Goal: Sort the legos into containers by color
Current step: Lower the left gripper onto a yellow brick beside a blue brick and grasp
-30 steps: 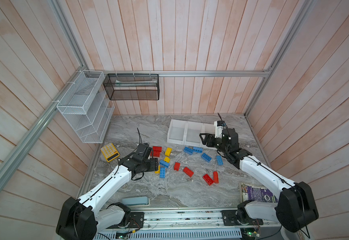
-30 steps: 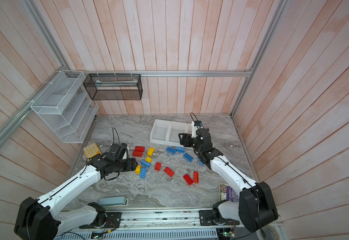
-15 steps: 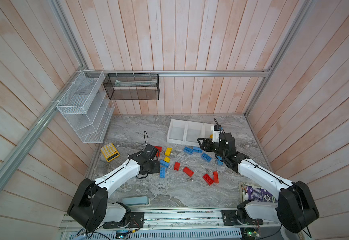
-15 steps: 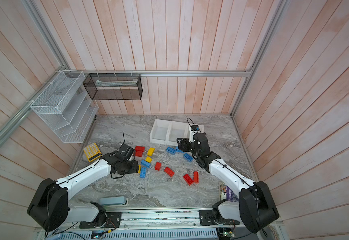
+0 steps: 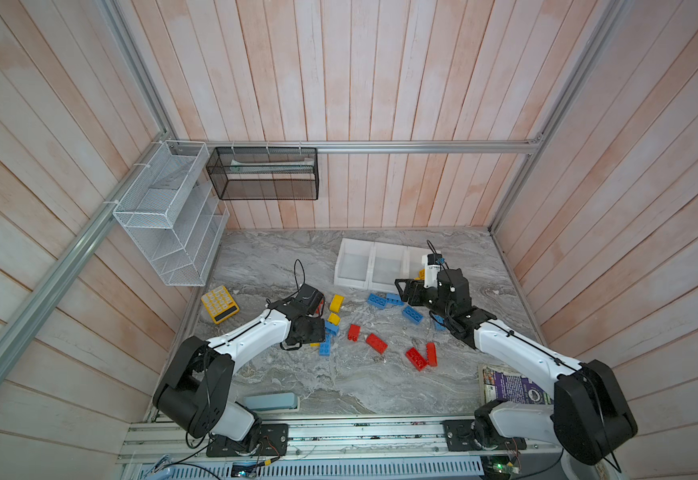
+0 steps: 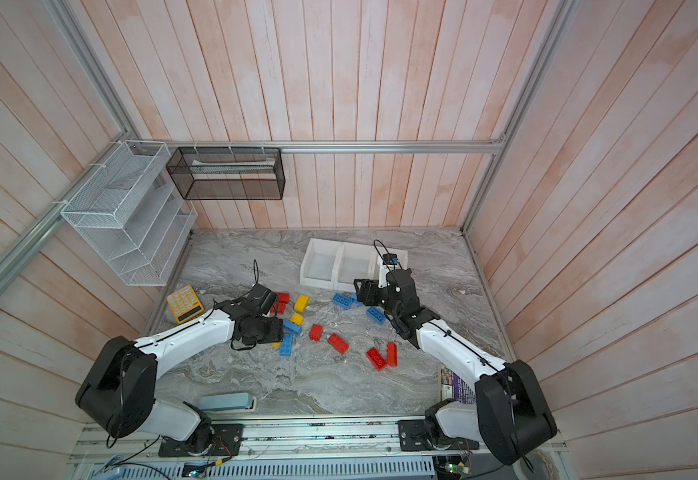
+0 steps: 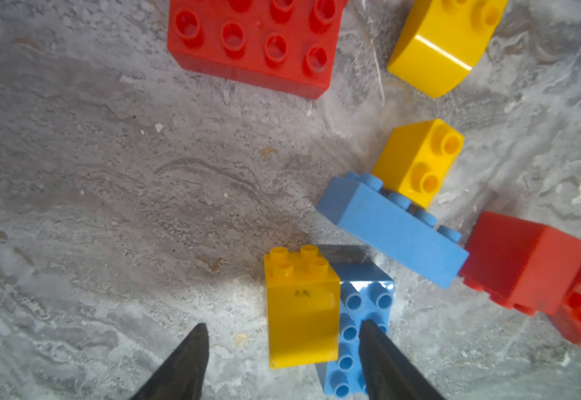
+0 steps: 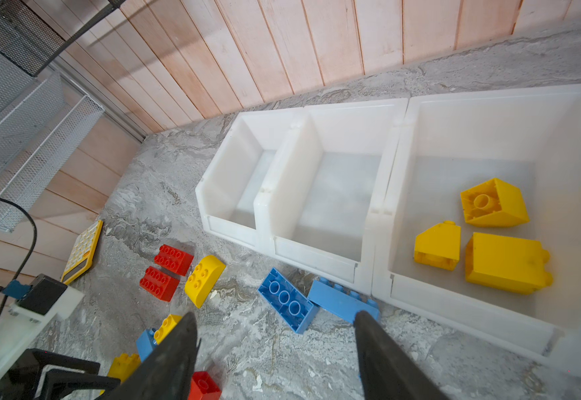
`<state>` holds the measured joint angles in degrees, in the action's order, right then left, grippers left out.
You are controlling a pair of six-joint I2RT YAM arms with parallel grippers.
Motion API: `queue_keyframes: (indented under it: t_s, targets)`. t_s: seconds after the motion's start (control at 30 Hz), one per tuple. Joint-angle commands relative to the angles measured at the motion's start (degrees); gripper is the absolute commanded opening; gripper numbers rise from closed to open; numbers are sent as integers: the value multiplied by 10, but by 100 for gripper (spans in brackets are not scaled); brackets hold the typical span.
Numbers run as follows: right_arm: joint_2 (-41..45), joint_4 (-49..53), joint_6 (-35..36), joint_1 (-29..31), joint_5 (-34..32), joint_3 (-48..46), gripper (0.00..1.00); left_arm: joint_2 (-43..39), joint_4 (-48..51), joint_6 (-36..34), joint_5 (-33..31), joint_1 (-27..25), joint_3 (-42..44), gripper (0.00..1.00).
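- Right gripper [image 8: 275, 317], fingers apart and empty, is drawing back nearward from the containers [image 8: 384, 207].
- Left gripper [image 7: 284, 329] is hovering, fingers parted; a yellow lego [image 7: 301, 311] is standing between them, touching a blue lego [image 7: 365, 298].

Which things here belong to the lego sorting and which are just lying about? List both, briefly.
Job: red legos, blue legos, yellow legos, three white bins.
Lying about: yellow calculator, white wire rack, black mesh basket, printed booklet, pale blue box.
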<state>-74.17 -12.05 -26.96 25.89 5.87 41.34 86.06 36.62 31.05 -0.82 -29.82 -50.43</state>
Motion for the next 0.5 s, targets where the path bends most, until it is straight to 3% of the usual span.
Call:
queue_keyframes:
  t_s: [0.0, 0.47]
  targets:
    - [-7, -6, 1, 1, -1, 0, 71, 6, -1, -1, -15, -2, -13, 65]
    - [-20, -1, -2, 1, 0, 7, 70, 2, -3, 0, -18, -2, -9, 38]
